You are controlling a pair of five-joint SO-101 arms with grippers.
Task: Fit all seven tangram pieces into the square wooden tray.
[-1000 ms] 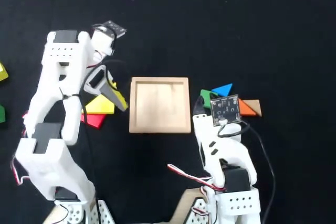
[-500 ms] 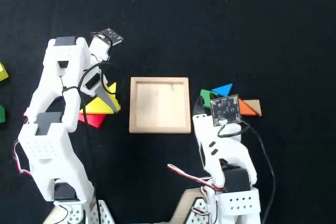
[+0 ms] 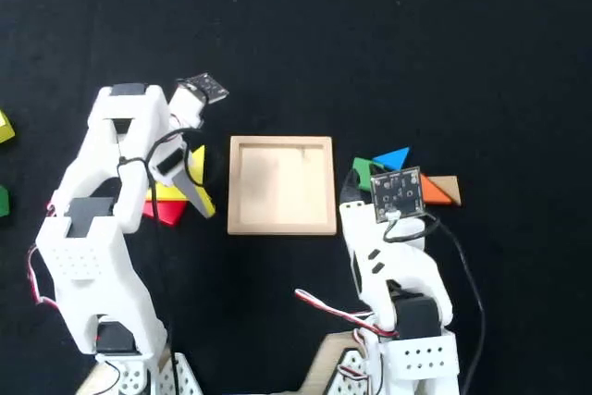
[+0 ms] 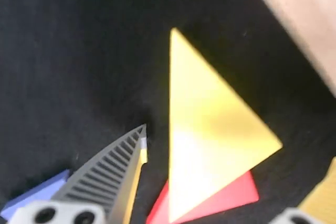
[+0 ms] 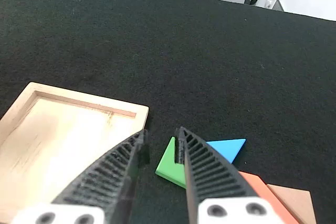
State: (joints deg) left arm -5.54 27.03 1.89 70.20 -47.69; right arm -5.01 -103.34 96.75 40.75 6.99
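yellow triangle (image 4: pixel 210 135) lies between the left gripper's (image 4: pixel 226 169) spread fingers (image 4: pixel 113 177).

Wooden tray (image 3: pixel 281 228) open above — left arm (image 3: pixel 102 191), right arm (image 3: pixel 393 256) flanking, seemingly close

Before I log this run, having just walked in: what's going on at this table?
A tangram job, barely begun. The left claw is open over the yellow triangle, which lies on a red piece left of the wooden tray. The right claw hangs slightly open above the green piece on the tray's other side. The tray holds nothing yet.
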